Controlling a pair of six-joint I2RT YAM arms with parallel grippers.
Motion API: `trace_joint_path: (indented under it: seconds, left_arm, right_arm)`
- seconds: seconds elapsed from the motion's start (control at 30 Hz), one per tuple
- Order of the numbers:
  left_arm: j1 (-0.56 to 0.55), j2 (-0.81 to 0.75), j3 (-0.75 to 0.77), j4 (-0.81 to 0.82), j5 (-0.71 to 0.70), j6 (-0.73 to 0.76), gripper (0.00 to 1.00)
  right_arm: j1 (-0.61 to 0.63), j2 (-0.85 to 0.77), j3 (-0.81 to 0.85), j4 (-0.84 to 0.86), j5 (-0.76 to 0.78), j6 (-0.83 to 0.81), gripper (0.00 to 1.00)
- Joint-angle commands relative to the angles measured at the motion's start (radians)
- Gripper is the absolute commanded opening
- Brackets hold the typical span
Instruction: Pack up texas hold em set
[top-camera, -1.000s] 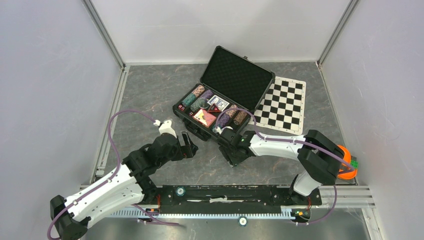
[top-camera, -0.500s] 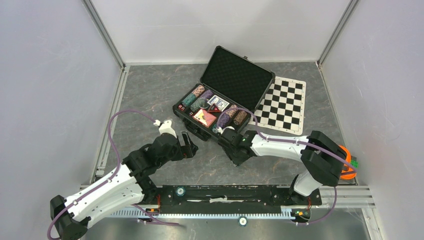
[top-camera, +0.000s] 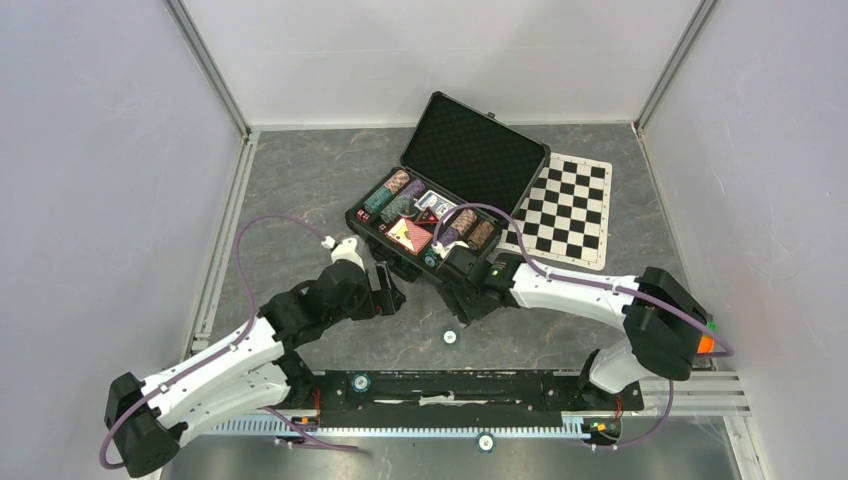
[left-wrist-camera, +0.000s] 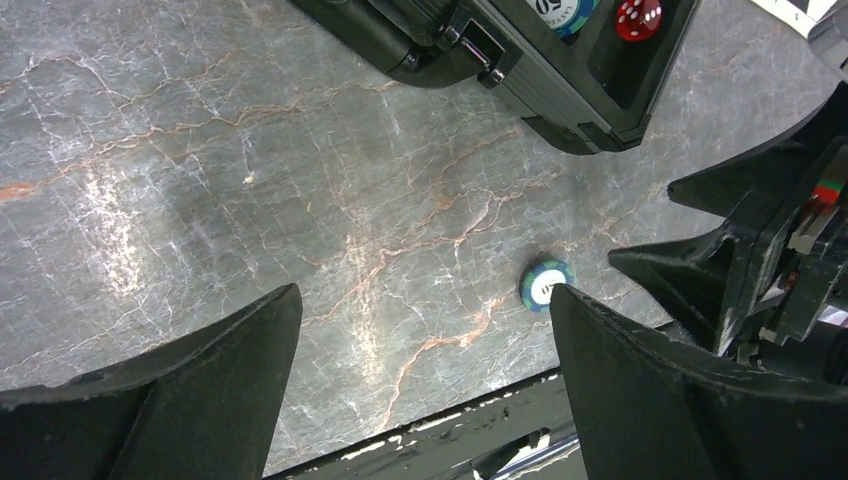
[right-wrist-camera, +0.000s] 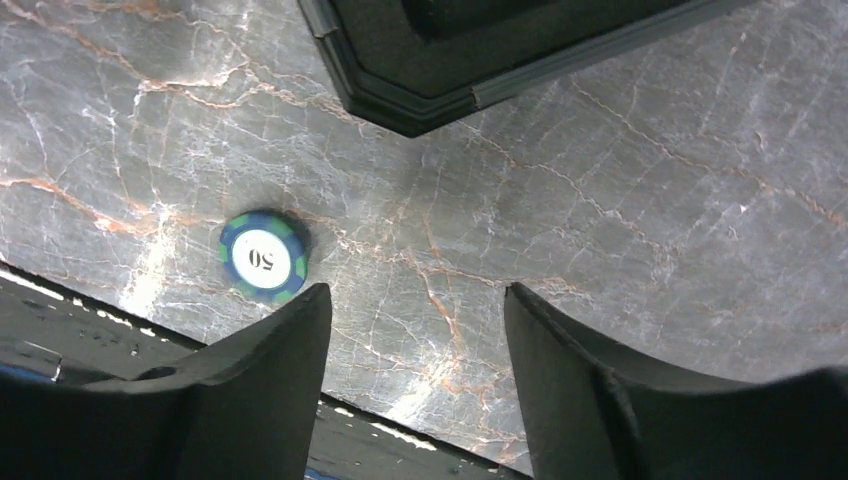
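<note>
The black case (top-camera: 470, 150) lies open in the middle of the table. Striped chip stacks (top-camera: 398, 185), a red deck (top-camera: 410, 235) and a blue deck (top-camera: 436, 205) sit in its tray. One teal chip marked 50 (top-camera: 450, 337) lies flat on the table in front of the case. It also shows as the teal chip (right-wrist-camera: 263, 257) just left of my open right gripper (right-wrist-camera: 417, 295), which holds nothing. My left gripper (left-wrist-camera: 422, 300) is wide open over bare table, with the chip (left-wrist-camera: 546, 284) by its right finger. A red die (left-wrist-camera: 637, 17) rests in the case.
The chequered mat (top-camera: 565, 210) lies right of the case. An orange piece (top-camera: 705, 343) shows behind the right arm's elbow. The black base rail (top-camera: 450, 385) runs along the near edge, close in front of the chip. Grey walls close in both sides.
A teal chip now lies on the table in front of the case where none showed before. The right gripper has shifted toward the case, and the left arm has moved slightly right.
</note>
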Motion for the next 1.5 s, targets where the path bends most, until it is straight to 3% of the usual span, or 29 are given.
trace_joint_path:
  seconds: [0.0, 0.13, 0.5, 1.0, 1.17, 1.47]
  left_arm:
    - [-0.002, 0.003, 0.048, 0.043, 0.005, 0.034, 1.00]
    - [-0.001, -0.016, 0.050, 0.031, -0.015, 0.033, 1.00]
    - [0.020, -0.145, 0.056, -0.166, -0.277, -0.082, 1.00]
    - [0.024, -0.192, 0.034, -0.154, -0.284, -0.083, 1.00]
    - [0.024, -0.192, 0.033, -0.146, -0.279, -0.079, 1.00]
    - [0.024, -0.184, 0.034, -0.123, -0.245, -0.064, 1.00]
  right_arm:
    - [0.009, -0.021, -0.020, 0.071, -0.065, 0.003, 0.77]
    - [0.082, 0.034, 0.046, 0.046, -0.031, 0.020, 0.83]
    - [0.123, 0.151, 0.082, 0.086, -0.062, 0.068, 0.77]
    - [0.175, 0.219, 0.058, 0.088, -0.043, 0.109, 0.61]
    - [0.177, 0.209, 0.052, 0.066, -0.015, 0.109, 0.45]
    - [0.169, 0.174, 0.132, -0.010, 0.063, 0.089, 0.43]
